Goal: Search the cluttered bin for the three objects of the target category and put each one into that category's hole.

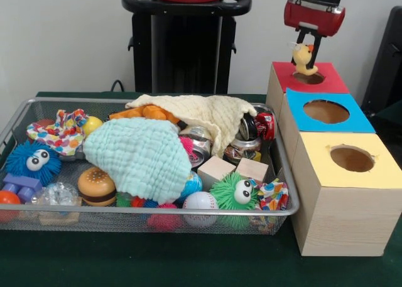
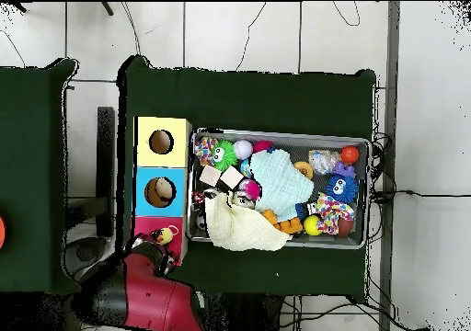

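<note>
Yellow toy animal [image 1: 304, 56] pinched in hand [image 1: 307, 48], just above red box's hole [image 1: 309, 78]

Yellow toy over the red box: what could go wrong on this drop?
1. The tool holds the yellow toy near the front rim of the red box's hole; it may catch there instead of falling through.
2. Two cloths cover much of the wire bin, so remaining targets may stay hidden.

A table [image 1: 188, 262] with a dark green cover holds two things. A wire bin [image 1: 25, 111] full of toys sits beside a row of three wooden boxes [image 1: 339, 218].
</note>
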